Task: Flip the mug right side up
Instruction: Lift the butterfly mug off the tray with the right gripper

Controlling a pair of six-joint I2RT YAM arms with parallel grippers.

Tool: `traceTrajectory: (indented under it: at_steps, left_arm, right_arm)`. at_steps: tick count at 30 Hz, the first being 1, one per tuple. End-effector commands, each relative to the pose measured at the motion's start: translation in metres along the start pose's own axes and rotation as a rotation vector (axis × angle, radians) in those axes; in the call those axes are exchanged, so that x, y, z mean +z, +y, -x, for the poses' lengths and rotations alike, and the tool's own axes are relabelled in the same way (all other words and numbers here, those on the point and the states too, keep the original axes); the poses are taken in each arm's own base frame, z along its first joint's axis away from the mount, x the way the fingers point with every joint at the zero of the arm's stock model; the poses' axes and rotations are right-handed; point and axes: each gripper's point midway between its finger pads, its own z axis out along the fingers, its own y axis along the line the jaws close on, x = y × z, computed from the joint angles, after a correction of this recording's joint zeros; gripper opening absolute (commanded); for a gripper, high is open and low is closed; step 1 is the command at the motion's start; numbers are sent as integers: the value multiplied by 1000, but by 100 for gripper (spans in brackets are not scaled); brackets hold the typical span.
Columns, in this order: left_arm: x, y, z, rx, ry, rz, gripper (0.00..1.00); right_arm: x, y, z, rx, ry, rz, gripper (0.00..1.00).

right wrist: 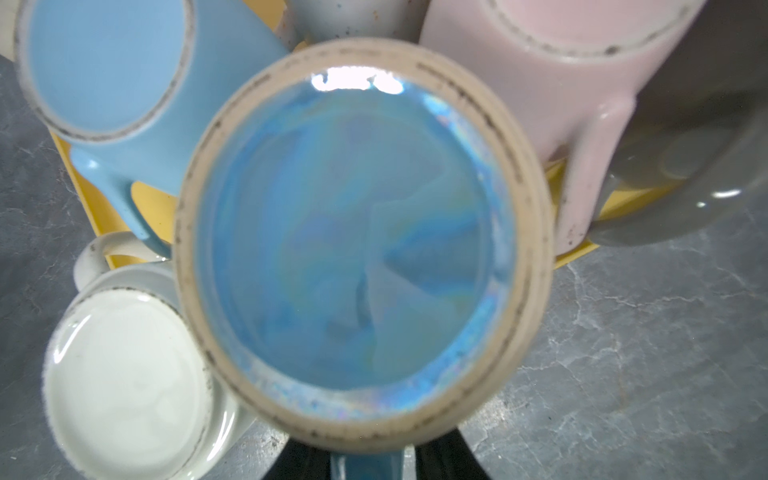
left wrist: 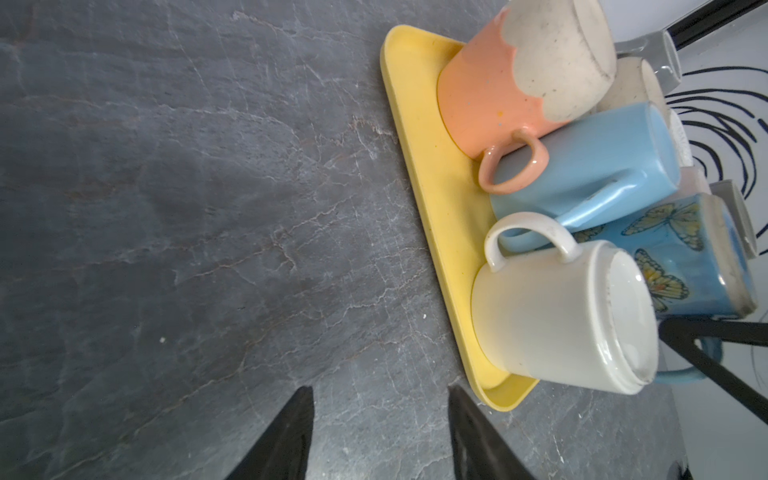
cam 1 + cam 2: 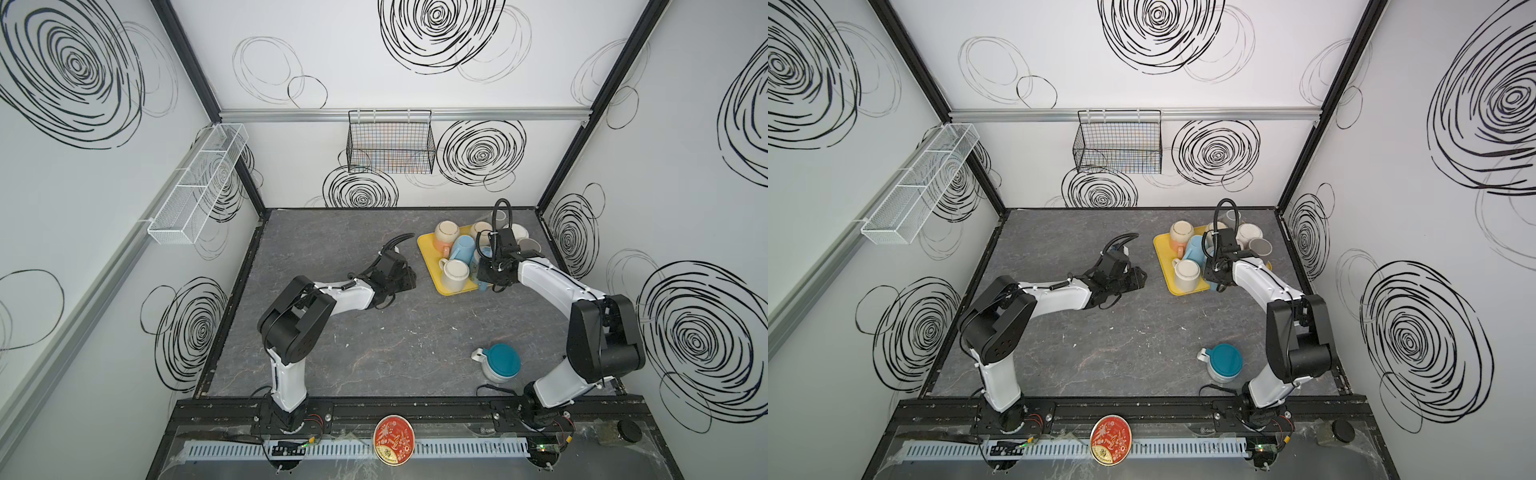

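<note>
My left gripper (image 2: 379, 390) hangs empty over the bare table (image 2: 166, 208), jaws half apart, short of the yellow tray (image 2: 419, 174). The butterfly mug (image 1: 357, 232) stands base-up, axis vertical, at the middle of the tray's near edge, right under my right gripper (image 1: 365, 461), so that arm is far nearer. Its handle (image 2: 685, 374) points back at that wrist, between my narrow right jaws; whether they grip it I cannot tell.

We've got the blue butterfly mug (image 2: 681, 257): glossy blue with yellow butterflies and a bare beige foot ring. It's upside down, base up, at the near edge of the yellow tray (image 2: 419, 166), with its handle sticking out past that edge.
</note>
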Motion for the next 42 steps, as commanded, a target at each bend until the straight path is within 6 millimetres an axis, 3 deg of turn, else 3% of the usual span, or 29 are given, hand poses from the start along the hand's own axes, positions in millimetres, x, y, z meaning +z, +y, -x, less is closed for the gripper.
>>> traceTrajectory:
  at_steps: [1,7,12,21,35,42]
  left_arm:
    - [-15,-16,16,18,-51,-44,55]
    - [-18,-18,18,21,-58,-40,56]
    - [-20,-18,21,22,-65,-38,56]
    - [-29,-29,26,25,-86,-58,57]
    - [-59,-47,46,6,-171,-163,57]
    - [-79,-54,54,-22,-213,-256,57]
  right_arm:
    - [4,-6,-2,-25,25,-31,31]
    - [10,-9,-5,-57,55,-60,34]
    - [5,-10,0,-91,32,-88,18]
    - [-12,3,10,-156,-26,-54,2]
    - [-73,28,40,-163,-281,84,0]
    - [-115,38,54,-167,-452,176,0]
